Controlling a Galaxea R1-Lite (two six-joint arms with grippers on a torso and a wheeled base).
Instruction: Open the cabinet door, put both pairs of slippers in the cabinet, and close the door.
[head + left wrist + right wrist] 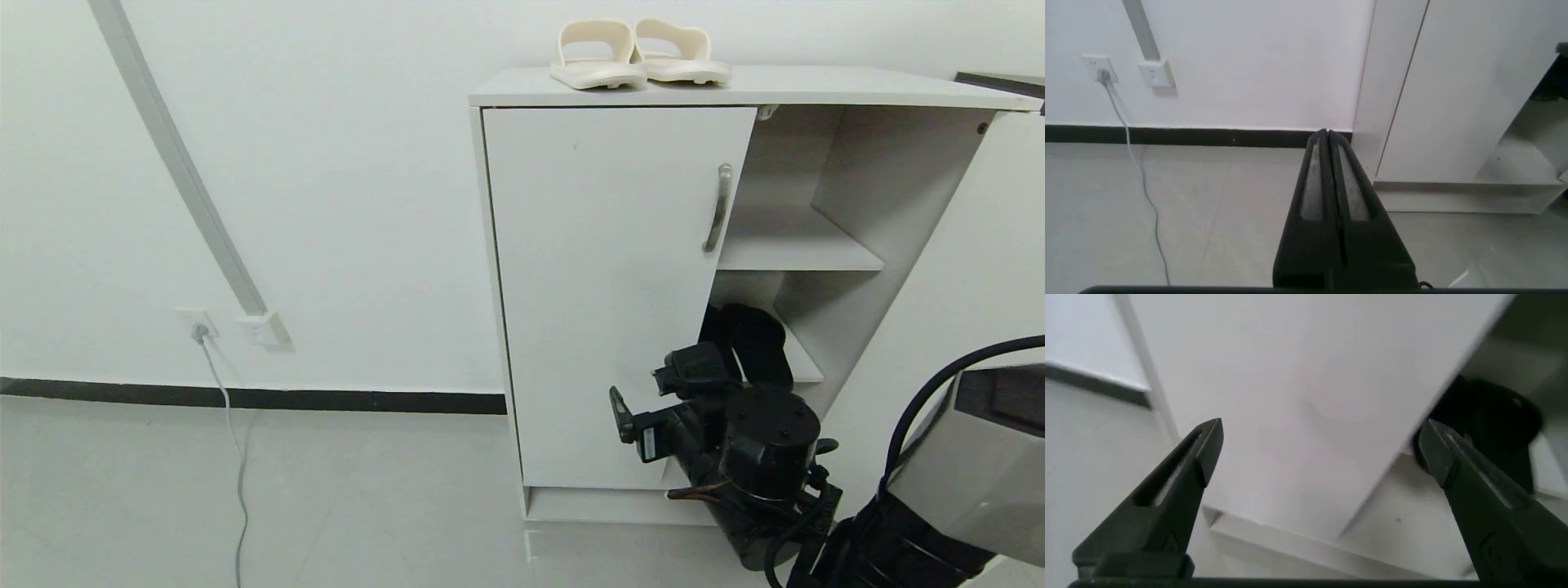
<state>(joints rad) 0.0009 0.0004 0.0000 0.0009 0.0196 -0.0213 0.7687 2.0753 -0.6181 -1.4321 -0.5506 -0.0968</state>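
A white cabinet (857,86) stands against the wall with its left door (604,286) closed and its right door (963,269) swung open. A cream pair of slippers (637,55) lies on the cabinet top. A black pair of slippers (755,339) sits on the lower shelf inside, seen too as the black slippers (1490,425) past the closed door's edge. My right gripper (657,392) hangs open and empty just in front of the closed door's lower part, near the black pair; its right gripper (1323,433) jaws stand wide apart. My left gripper (1327,139) is shut on nothing, low over the floor left of the cabinet (1454,90).
An empty upper shelf (796,249) sits inside the open half. A metal handle (718,208) is on the closed door. A wall socket (196,327) with a cable (238,457) trailing over the floor is at the left, below a slanted conduit (175,155).
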